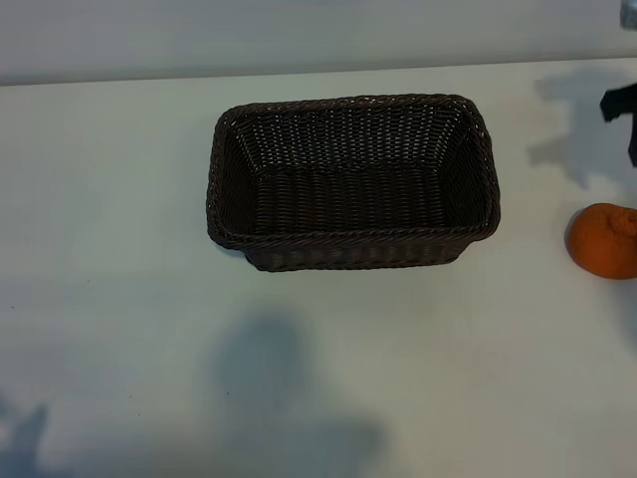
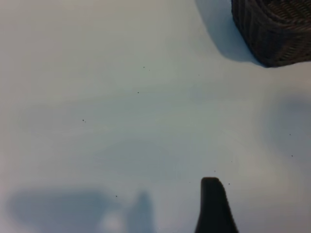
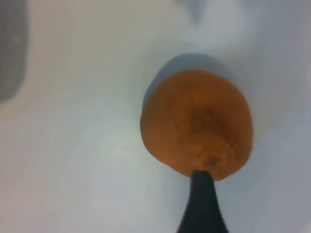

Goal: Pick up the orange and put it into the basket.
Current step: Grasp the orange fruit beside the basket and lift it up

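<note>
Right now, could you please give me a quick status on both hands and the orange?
Right hand open, above the orange, nothing held. Left hand open, idle near the basket. Orange on the table, right of the basket. Nothing in the way.

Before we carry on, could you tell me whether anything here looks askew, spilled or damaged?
Nothing stands out: the dark brown woven wicker basket sits upright and holds nothing, and the small round orange fruit rests intact on the white table.

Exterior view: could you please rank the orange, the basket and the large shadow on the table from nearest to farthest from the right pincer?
1. orange, right edge, just below the right pincer.
2. basket, centre, to the pincer's left.
3. shadow, lower centre.
</note>
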Motion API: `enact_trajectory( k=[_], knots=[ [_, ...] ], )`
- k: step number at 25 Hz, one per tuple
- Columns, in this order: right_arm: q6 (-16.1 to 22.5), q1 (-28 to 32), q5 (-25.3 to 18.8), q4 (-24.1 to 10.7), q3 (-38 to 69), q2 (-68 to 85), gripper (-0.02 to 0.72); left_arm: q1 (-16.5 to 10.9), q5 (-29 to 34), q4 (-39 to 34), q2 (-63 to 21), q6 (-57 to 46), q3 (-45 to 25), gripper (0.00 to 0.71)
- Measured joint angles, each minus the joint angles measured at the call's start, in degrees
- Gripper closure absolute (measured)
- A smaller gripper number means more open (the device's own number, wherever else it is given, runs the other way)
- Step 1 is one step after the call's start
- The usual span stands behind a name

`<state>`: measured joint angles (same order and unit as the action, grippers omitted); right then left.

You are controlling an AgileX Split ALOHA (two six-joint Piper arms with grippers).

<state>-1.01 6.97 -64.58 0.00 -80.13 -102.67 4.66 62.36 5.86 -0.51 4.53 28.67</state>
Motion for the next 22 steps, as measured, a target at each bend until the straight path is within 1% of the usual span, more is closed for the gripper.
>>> enact_trajectory(
  k=[2,3,5,7,10,12,15,22],
  knots=[
    [0.06,0.0,2.72,0.0,3.3,-0.61,0.196,0.0,0.0,0.0,0.0,0.0,0.0,0.237],
    [0.33,0.0,4.88,0.0,4.79,-0.85,0.195,0.0,0.0,0.0,0.0,0.0,0.0,0.237],
    [1.77,0.0,9.22,0.0,7.92,-1.05,0.195,0.0,0.0,0.0,0.0,0.0,0.0,0.238],
    [3.29,0.0,12.85,-0.8,10.03,-1.05,0.195,0.0,0.0,0.0,0.0,0.0,0.0,0.238],
    [4.09,0.0,16.03,-1.32,11.84,-1.05,0.195,0.0,0.0,0.0,0.0,0.0,0.0,0.238],
    [4.35,0.0,17.61,-1.36,12.76,-1.1,0.195,0.0,0.0,0.0,0.0,0.0,0.0,0.238],
    [4.39,0.0,18.81,-1.36,13.81,-1.86,0.195,0.0,0.0,0.0,0.0,0.0,0.0,0.238],
    [4.39,0.0,19.39,-1.31,14.38,-5.19,0.195,0.0,0.0,0.0,0.0,0.0,0.0,0.238]
  ],
)
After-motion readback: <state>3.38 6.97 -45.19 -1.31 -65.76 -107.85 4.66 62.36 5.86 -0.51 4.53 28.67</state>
